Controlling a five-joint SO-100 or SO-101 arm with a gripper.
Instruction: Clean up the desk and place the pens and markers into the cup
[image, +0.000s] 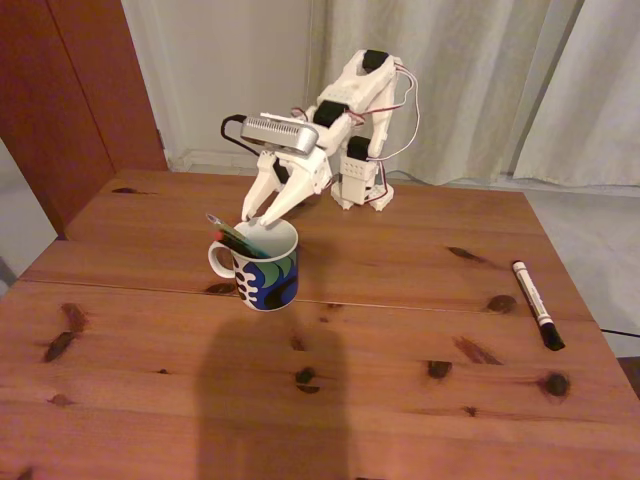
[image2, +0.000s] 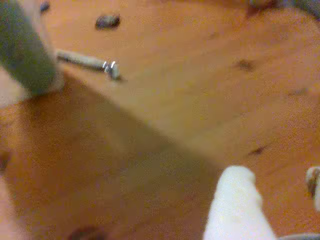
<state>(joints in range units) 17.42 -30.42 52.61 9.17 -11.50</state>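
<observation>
Fixed view, left to right.

Centre-left: white ceramic mug (image: 262, 268), blue/green/black pattern with white dots, handle facing frame left. Teal-green pen (image: 240, 240) and thin black pen with a red-pink end (image: 221, 237) are both already inside, tops leaning out over the left rim.

Just above the mug's far rim: white two-finger gripper (image: 262, 212), tips pointing down toward the mug mouth. Fingers look close together with nothing between them, so I read it as nearly shut and empty. In the wrist view a white fingertip (image2: 235, 210) sits at bottom right; the view is too blurred to confirm the jaw gap. A silver pen tip (image2: 107, 66) shows in that view's upper left.

Upper centre: white arm base (image: 358, 180) at the far desk edge.

Far right: thick white marker with a black cap (image: 535, 303), flat on the reddish-brown knotty pine desk (image: 400, 400), well apart from the mug. It is the last item out.

Key relation: the marker lies to frame right of the claw and nearer the camera. Its long axis runs roughly away from the camera, cap end nearest us. My call: swing right, extend, and set the jaws across that axis. The reach looks long, so it could be marginal.
</observation>
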